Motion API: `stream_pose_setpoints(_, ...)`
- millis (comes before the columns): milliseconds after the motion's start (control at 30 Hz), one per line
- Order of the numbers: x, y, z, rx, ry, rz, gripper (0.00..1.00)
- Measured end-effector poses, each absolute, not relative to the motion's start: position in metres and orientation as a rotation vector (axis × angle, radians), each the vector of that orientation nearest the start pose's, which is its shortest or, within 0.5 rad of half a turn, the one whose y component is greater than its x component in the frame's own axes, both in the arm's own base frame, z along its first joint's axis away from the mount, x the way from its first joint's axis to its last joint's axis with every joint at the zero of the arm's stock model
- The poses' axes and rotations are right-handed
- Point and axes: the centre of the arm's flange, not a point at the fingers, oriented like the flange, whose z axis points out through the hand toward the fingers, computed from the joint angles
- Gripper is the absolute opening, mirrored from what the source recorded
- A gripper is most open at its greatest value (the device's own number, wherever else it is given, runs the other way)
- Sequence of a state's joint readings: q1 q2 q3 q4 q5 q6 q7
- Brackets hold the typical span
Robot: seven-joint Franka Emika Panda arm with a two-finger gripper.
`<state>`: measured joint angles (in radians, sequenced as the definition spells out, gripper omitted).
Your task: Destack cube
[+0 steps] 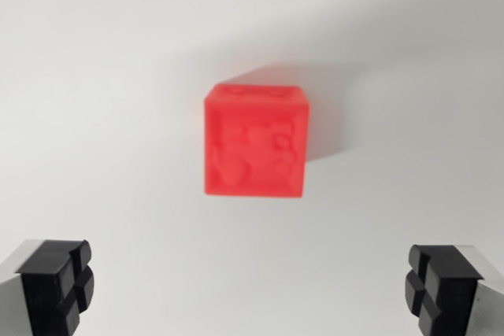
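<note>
A red cube [255,142] with embossed relief on its top face sits on the white surface in the middle of the wrist view, slightly blurred. I see only this one cube; whether another lies under it is hidden from this angle. My gripper [250,289] hovers above it and nearer the bottom of the view, open wide. Its black fingertips [57,282] stand at the lower left and lower right corners with nothing between them. The cube lies beyond the gap, not between the pads.
The white table surface [94,76] fills the whole view. A soft shadow falls to the wrist view's right of the cube.
</note>
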<state>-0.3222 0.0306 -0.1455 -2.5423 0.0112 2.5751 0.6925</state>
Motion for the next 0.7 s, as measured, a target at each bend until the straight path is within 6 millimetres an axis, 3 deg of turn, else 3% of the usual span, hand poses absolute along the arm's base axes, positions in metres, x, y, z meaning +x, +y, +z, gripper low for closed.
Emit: stream_pose_setpoints(700, 0.407, -0.207, 0.349, -2.614, 1.734, -0.005, 1.0)
